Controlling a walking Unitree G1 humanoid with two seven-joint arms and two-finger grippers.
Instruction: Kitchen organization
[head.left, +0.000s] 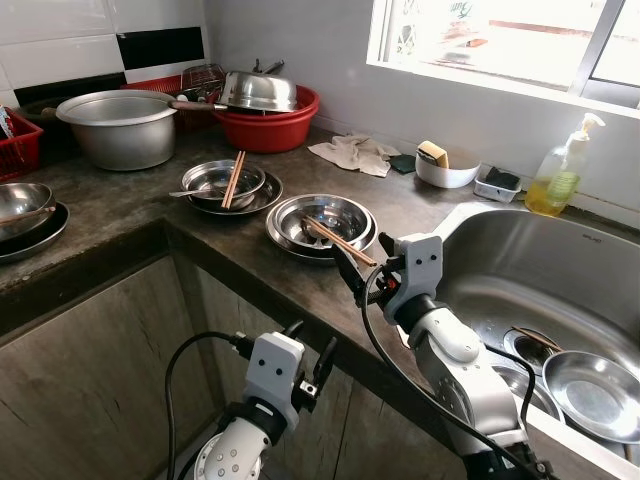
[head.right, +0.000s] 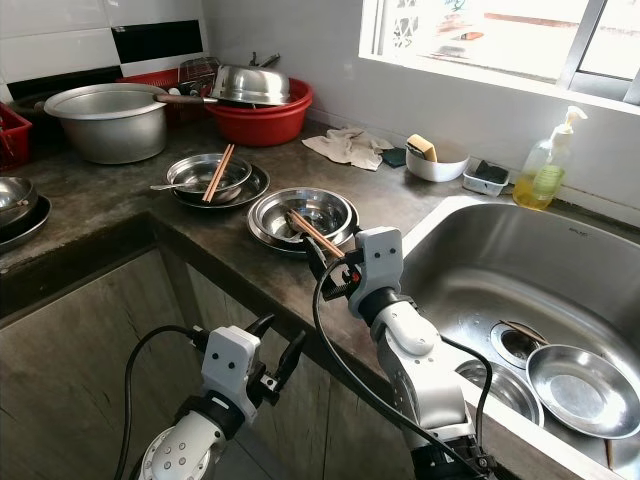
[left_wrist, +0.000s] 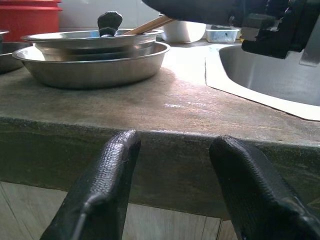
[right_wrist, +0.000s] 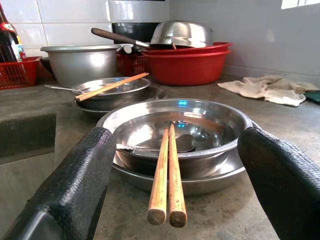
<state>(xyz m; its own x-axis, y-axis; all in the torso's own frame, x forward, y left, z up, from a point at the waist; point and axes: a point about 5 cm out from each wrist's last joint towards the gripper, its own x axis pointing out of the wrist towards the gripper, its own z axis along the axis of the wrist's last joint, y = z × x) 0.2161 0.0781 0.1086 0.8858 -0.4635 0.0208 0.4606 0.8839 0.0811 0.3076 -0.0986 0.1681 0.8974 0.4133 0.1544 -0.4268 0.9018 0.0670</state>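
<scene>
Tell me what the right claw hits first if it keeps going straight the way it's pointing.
Most likely the near ends of the chopsticks, which lie between the open right claw fingers and stick out over the rim of the stacked steel bowls just behind. Depth is hard to judge.

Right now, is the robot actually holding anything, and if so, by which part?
Nothing is held. The right gripper is open, its fingers either side of the chopsticks on the steel bowls. The left gripper is open below the counter edge.
</scene>
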